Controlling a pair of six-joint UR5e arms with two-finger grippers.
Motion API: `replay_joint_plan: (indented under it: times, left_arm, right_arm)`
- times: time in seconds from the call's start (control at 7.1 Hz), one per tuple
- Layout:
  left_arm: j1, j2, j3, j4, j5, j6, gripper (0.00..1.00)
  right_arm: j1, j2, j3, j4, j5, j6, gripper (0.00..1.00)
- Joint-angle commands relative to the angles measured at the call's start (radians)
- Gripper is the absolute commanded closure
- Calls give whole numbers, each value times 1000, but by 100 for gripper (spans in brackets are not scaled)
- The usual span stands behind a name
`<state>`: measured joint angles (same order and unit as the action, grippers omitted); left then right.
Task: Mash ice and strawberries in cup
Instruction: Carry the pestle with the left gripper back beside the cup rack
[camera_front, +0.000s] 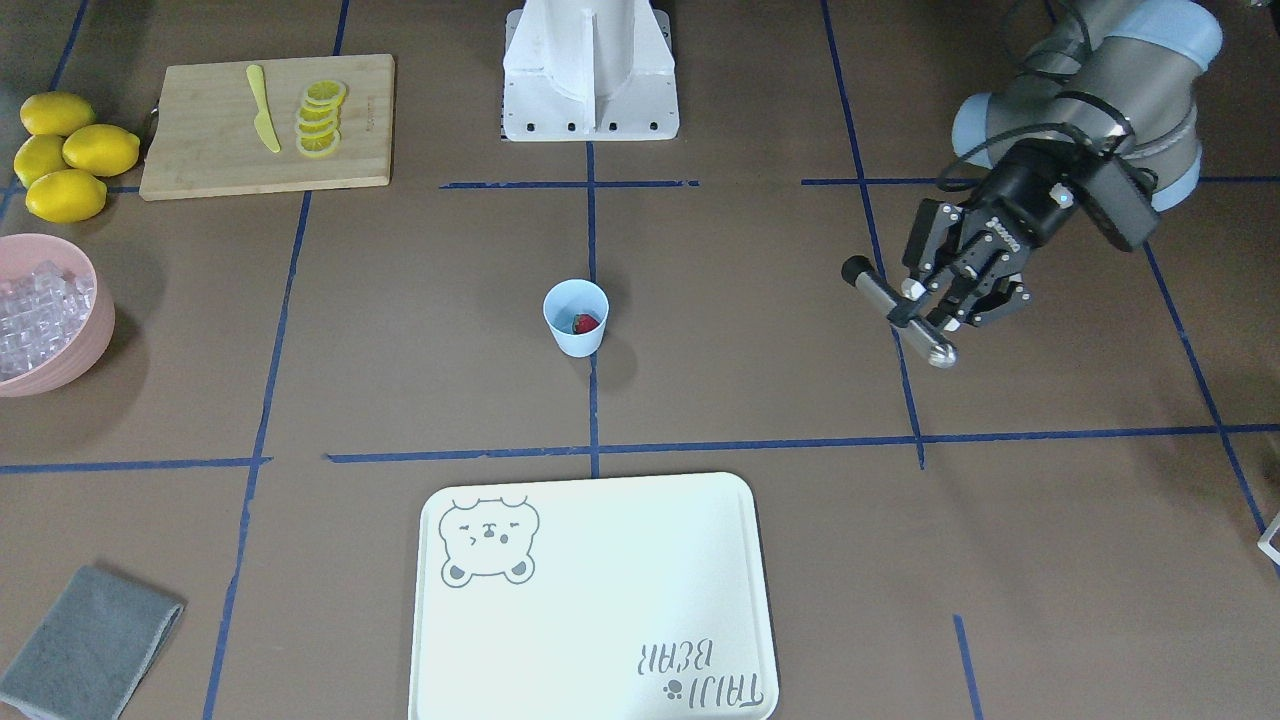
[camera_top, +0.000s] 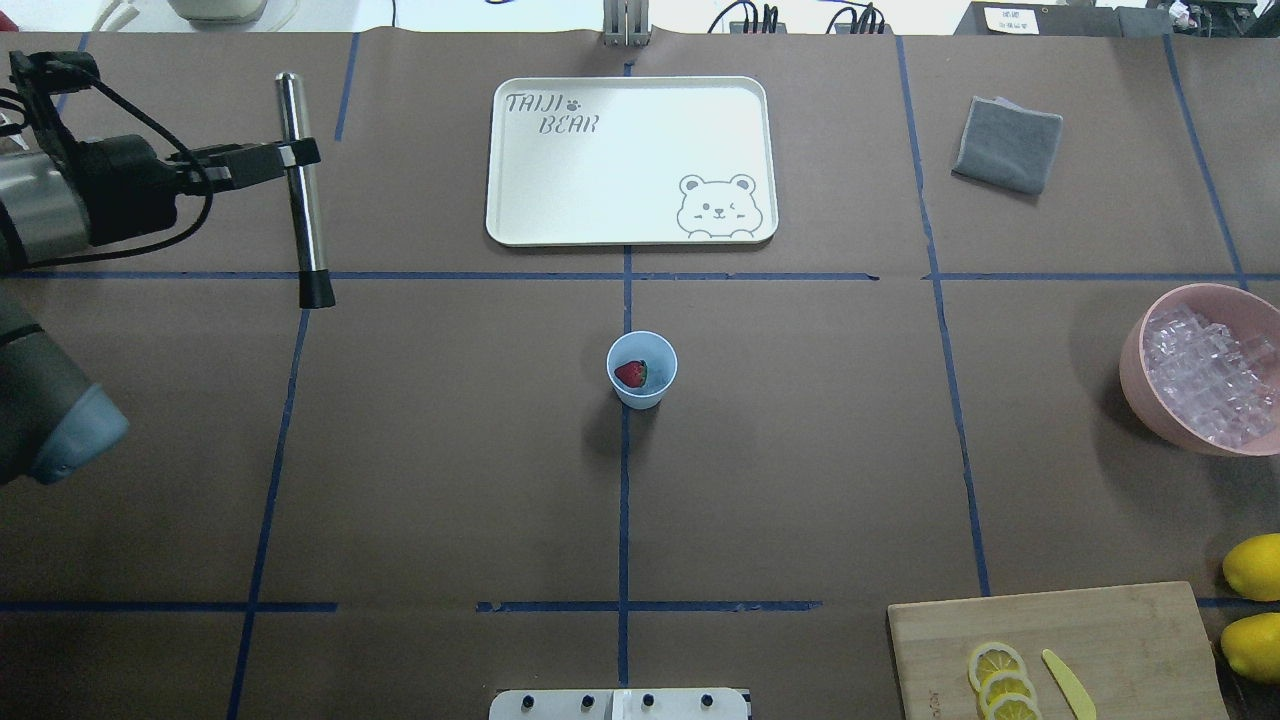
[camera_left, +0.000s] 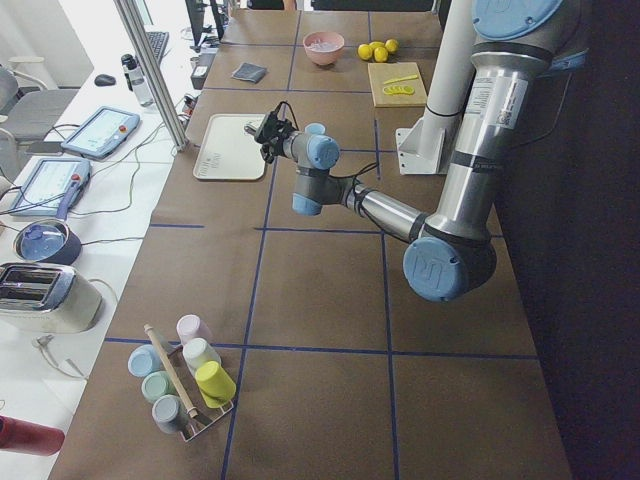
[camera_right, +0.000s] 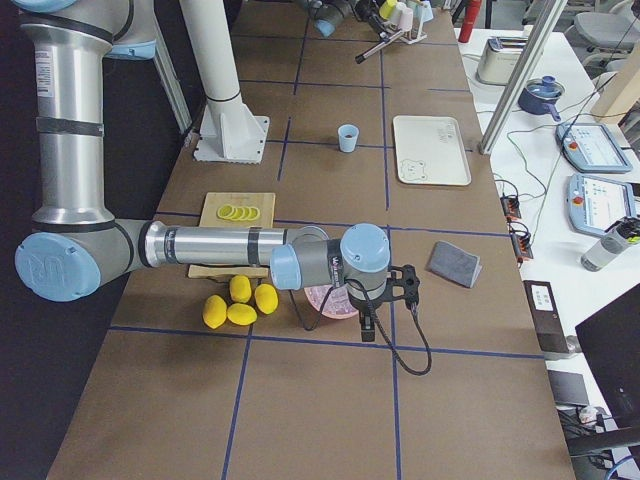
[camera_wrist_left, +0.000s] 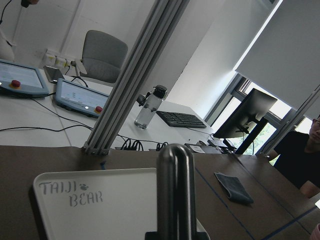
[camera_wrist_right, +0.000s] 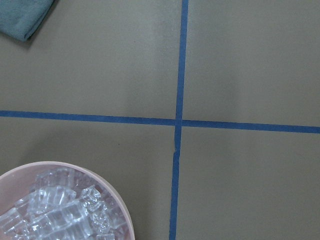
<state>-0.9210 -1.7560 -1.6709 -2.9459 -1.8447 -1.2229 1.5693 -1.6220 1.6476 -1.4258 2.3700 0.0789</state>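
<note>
The cup (camera_front: 575, 318) stands mid-table with one strawberry (camera_front: 586, 323) inside and no ice that I can see. The ice (camera_front: 35, 310) lies in the bowl (camera_front: 90, 340), far off on the cup's right-arm side. Well off on the other side, the left gripper (camera_front: 940, 300) clamps a steel masher (camera_front: 900, 312) roughly level. I'd stand it upright over the cup and press straight down, gently, since nothing steadies the cup. The right gripper (camera_right: 400, 283) hangs by the bowl, and its jaws stand fully open.
</note>
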Motion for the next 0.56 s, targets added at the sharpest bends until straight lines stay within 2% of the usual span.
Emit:
replay_joint_plan:
  times: [0.0, 0.28, 0.42]
  left_arm:
    - [-146, 47, -9, 199, -291, -133, 100]
    - [-252, 46, 0, 453, -507, -139, 100]
    - [-292, 46, 2, 534, -565, -100, 100]
  right_arm:
    - [-5, 2, -3, 2, -8, 1, 1]
    - [-9, 2, -5, -1, -5, 1, 1]
    - [-9, -2, 6, -2, 8, 1, 1]
